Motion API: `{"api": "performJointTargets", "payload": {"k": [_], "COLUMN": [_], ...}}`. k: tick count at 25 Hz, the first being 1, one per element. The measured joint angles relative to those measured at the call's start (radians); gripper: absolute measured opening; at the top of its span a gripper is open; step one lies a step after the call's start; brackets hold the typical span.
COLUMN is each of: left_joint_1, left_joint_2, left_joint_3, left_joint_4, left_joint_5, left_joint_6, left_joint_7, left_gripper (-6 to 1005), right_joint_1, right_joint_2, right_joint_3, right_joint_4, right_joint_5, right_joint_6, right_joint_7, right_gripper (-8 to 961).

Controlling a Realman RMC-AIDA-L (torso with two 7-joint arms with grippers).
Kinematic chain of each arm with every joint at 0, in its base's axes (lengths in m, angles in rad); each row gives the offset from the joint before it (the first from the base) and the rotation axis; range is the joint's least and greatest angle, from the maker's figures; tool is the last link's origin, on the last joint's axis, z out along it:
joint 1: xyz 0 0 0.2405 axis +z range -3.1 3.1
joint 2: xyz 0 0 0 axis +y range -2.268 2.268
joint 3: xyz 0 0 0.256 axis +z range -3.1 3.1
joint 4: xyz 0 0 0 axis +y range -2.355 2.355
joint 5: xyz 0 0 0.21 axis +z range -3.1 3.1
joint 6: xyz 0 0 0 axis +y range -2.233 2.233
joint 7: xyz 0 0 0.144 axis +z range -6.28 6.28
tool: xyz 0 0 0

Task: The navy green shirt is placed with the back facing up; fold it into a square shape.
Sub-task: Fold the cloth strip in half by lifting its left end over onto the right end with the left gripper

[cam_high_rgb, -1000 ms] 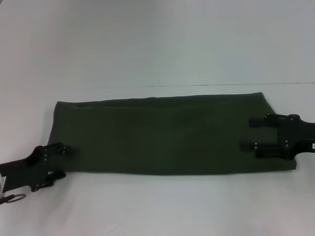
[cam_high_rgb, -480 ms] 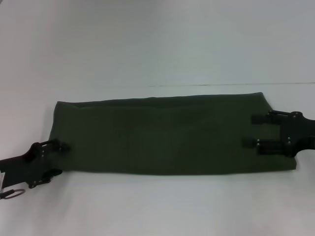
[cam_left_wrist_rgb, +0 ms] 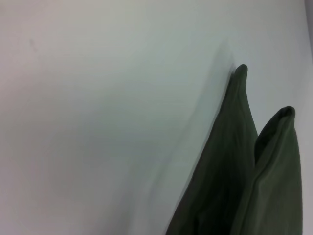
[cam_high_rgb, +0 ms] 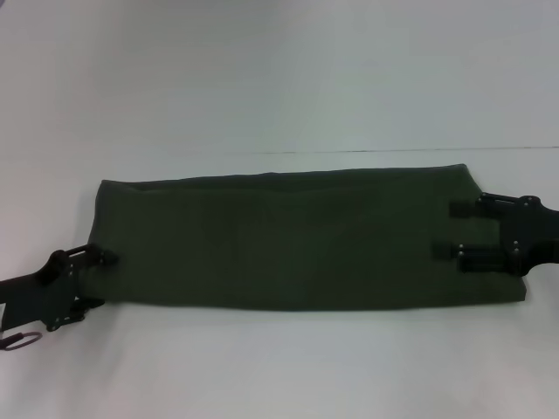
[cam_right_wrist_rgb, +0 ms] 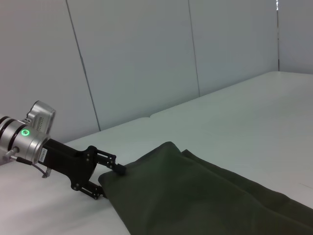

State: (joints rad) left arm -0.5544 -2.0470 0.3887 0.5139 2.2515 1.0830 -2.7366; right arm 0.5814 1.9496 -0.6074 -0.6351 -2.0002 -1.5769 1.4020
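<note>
Item: large dark olive-green soft cotton shirt (cam_high_rgb: 297, 236), already a long band, lying flat across the white table (cam_high_rgb: 279, 87). Limp, light, likely to sag; best taken at end corners. Left gripper (cam_high_rgb: 92, 278) and right gripper (cam_high_rgb: 454, 230) each spread at one end, holding nothing.

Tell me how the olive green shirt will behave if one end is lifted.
Likely floppy: the olive green shirt lies flat as a long folded band on the table, so a lifted end should droop. Its matte fabric probably drags rather than slides. Layers seen in the left wrist view may separate.
</note>
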Motion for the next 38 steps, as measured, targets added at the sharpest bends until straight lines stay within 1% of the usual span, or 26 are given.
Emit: {"api": "performJointTargets", "payload": {"k": [18,27,38], "left_joint_1": [-0.005,-0.006,-0.005], "left_joint_2": [-0.008,-0.004,-0.004], "left_joint_3": [-0.005,-0.005,-0.003], "left_joint_4": [-0.002,0.005,0.008], "left_joint_5": [-0.012,-0.029,-0.030], "left_joint_6": [-0.021,0.008,0.009], "left_joint_7": [0.003,0.006,0.008], "left_gripper": [770,763,733], "right_joint_1": [0.000,0.000,0.001], "right_joint_2": [0.000,-0.001,-0.002], "right_joint_3": [0.000,0.000,0.002], "right_joint_4": [0.000,0.000,0.000], "right_joint_5": [0.000,0.000,0.000], "right_joint_6": [0.000,0.002,0.004], "right_joint_7": [-0.001,0.000,0.000], "right_gripper": [896,895,896]}}
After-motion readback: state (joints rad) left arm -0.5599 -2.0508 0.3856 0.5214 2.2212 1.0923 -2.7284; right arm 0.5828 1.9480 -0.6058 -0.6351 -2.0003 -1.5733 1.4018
